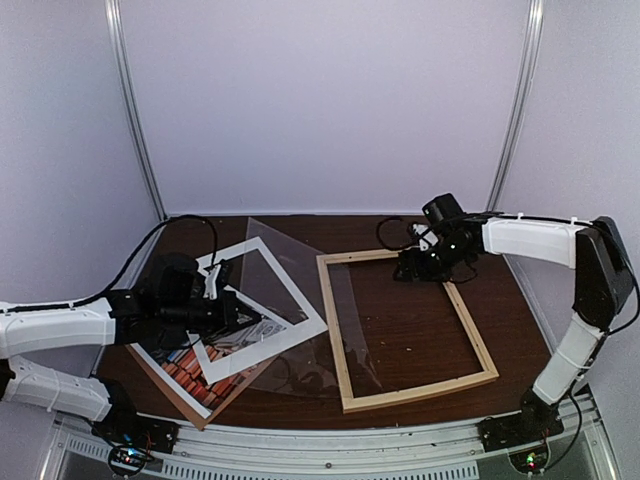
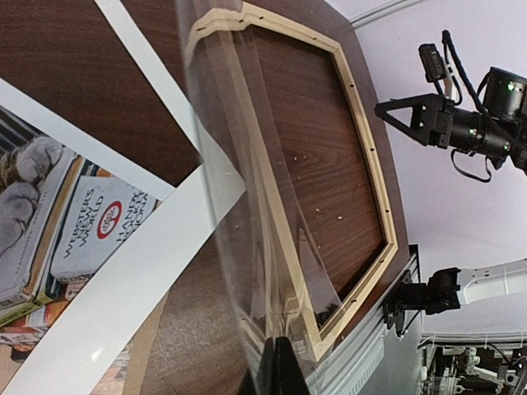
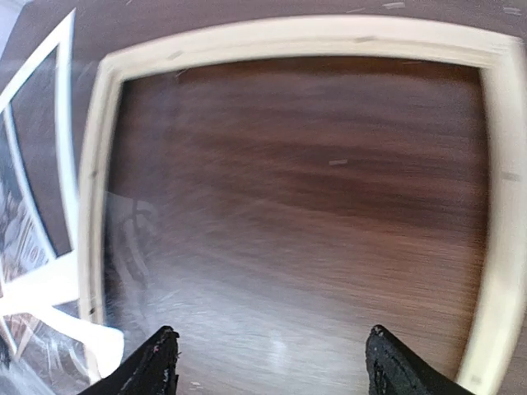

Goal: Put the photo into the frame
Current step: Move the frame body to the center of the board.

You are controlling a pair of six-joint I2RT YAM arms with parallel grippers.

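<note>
1. Because the white mat (image 1: 293,285) lies across it, the photo shows only at its 7 o'clock corner and through the mat's window (the cat mostly covered). The left gripper (image 1: 232,312) is pressed together; I cannot tell whether it nips the clear sheet (image 1: 310,260).
2. The photo lies at that gripper's 7 o'clock and the frame (image 1: 420,391) at its 3 o'clock.
3. The right gripper (image 1: 408,268), fingers spread on nothing, hovers over the frame's 12 o'clock rail. The sheet overlaps the 9 o'clock rail, and table (image 1: 410,320) shows inside.

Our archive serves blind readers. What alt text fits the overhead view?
An empty wooden frame lies on a dark table, the right gripper above its far rail with jaws open. Left of it, the left gripper sits over a white mat, a photo and a clear sheet.
</note>
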